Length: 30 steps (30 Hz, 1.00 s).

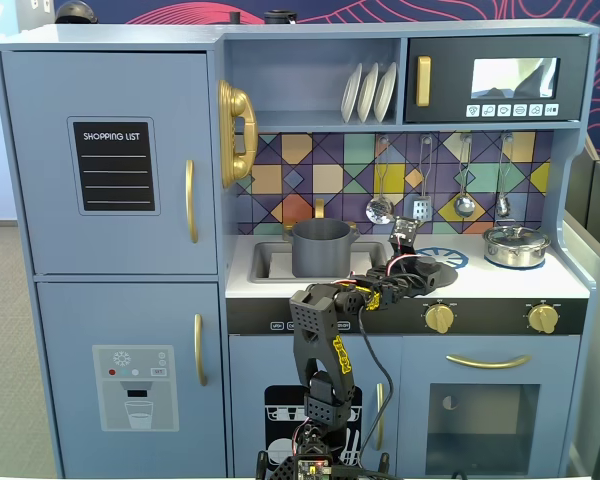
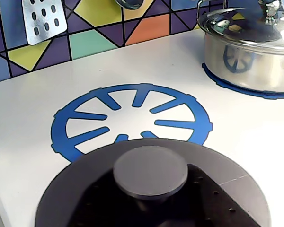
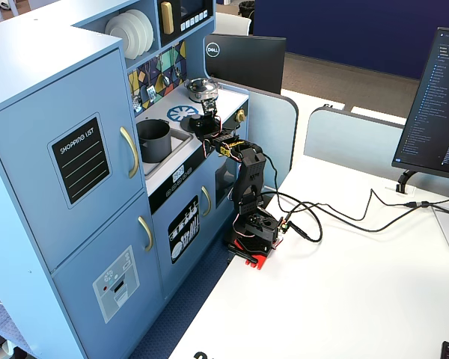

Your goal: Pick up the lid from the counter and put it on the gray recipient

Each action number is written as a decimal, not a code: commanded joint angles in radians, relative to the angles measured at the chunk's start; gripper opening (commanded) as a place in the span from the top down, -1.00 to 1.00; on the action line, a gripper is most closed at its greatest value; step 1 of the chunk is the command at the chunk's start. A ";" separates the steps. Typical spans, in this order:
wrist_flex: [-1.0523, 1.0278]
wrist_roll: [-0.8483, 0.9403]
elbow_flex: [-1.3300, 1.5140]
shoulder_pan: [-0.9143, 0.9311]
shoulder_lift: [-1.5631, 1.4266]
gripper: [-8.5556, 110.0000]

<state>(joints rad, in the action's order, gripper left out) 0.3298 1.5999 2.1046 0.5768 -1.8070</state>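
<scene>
Lid (image 2: 151,171) fills the bottom of the wrist view, cut off by the frame edge, just in front of the blue burner print (image 2: 132,118). Gripper (image 1: 412,268) jaw state cannot be determined. Gray recipient (image 1: 321,247) stands uncovered in the sink (image 1: 265,262); its contents are hidden.

Blue toy kitchen (image 3: 75,194) beside white desk (image 3: 344,299).

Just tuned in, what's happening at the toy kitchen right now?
The arm is reaching over the stove counter with its gripper at the lid, which fills the bottom of the wrist view beside the blue burner print. Whether the jaws have closed on the knob isn't visible. The gray recipient stands uncovered in the sink, to the left in a fixed view. The silver pot sits at right.
</scene>
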 commanded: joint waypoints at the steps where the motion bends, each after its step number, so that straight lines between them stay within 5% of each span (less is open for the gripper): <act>1: 0.015 -0.003 -0.069 -0.025 -0.034 0.86; 30: -0.477 0.012 -0.225 -0.268 -0.541 0.86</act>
<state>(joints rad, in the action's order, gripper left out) -0.1089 1.6276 1.9681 0.3712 -2.2826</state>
